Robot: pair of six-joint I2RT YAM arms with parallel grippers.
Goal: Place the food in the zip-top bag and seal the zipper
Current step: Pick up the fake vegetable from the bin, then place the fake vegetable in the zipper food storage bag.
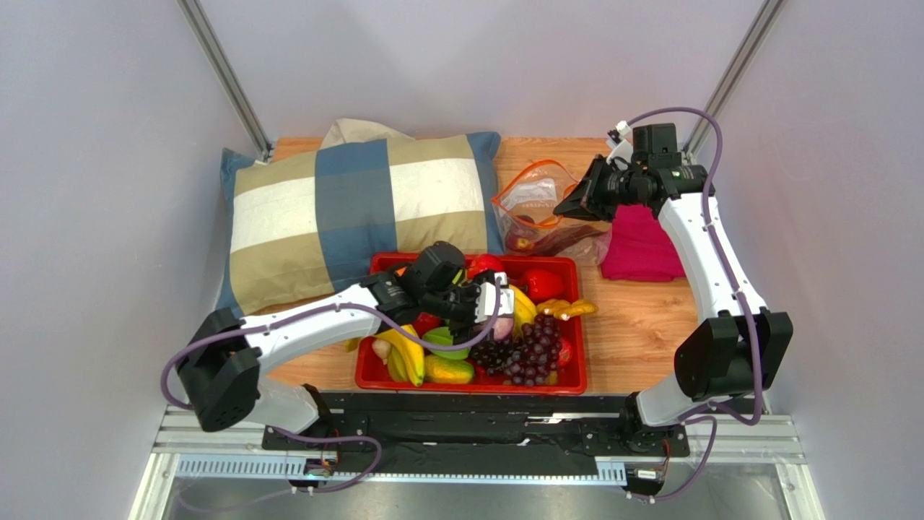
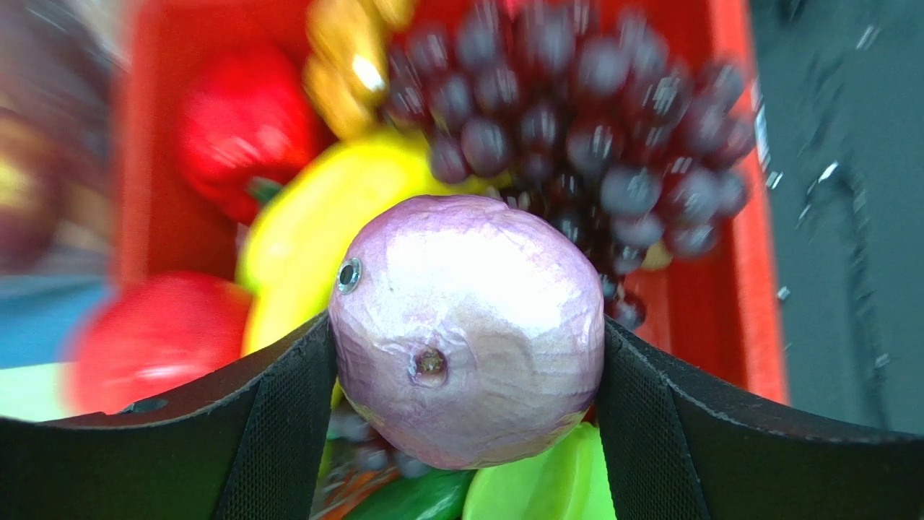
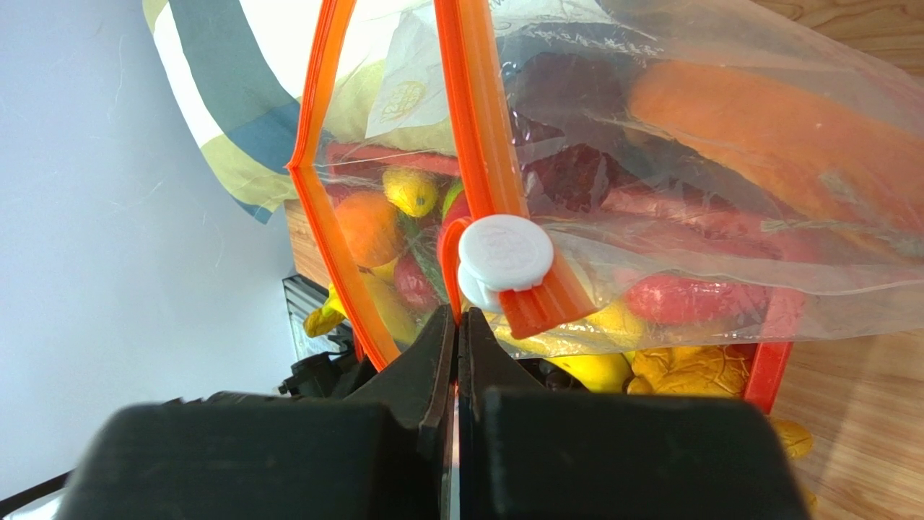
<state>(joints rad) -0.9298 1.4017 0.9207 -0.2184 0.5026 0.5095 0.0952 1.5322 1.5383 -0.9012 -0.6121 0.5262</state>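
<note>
A round pink-purple onion (image 2: pixel 466 325) sits between the black fingers (image 2: pixel 271 433) of my left gripper (image 1: pixel 490 307), whose pads touch it on both sides, just above the other toy food in the red tray (image 1: pixel 575 374). My right gripper (image 3: pixel 457 320) is shut on the orange zipper (image 3: pixel 477 130) at the mouth of the clear zip-top bag (image 3: pixel 705 217), just below its white slider (image 3: pixel 504 252). The bag (image 1: pixel 531 200) is held up with its mouth open at the back right. A long orange piece and a round, dark red one lie inside it.
The tray holds dark grapes (image 1: pixel 531 347), bananas (image 1: pixel 403 352), a red pepper (image 1: pixel 540 284) and green pieces. A checked pillow (image 1: pixel 347 211) fills the back left. A folded magenta cloth (image 1: pixel 640 247) lies under the right arm. A yellow piece (image 1: pixel 566 309) rests on the tray's right rim.
</note>
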